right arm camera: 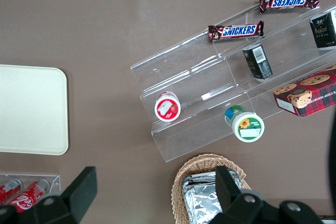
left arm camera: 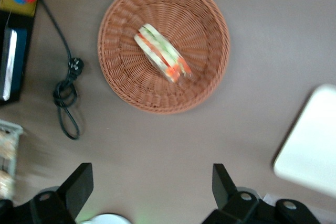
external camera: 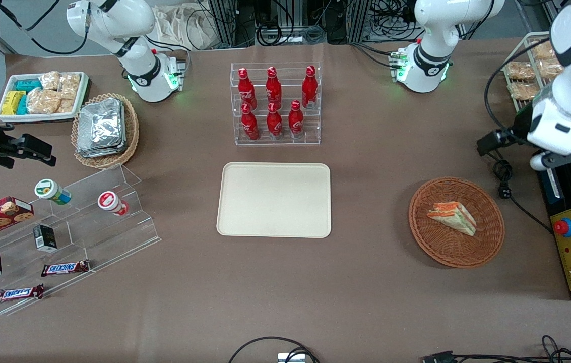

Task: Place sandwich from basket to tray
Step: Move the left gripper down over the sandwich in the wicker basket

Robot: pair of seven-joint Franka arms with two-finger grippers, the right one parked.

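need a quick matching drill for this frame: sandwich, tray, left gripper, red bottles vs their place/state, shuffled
Things:
1. sandwich
2. tray
3. left gripper
4. red bottles

Places or states:
A. standing in a clear acrylic rack
B. lying in the round basket
C. open, in the air above the table, apart from the basket
D. flat on the table with nothing on it, nearer the front camera than the rack

Pairs: 1-B, 2-D, 3-C, 4-A
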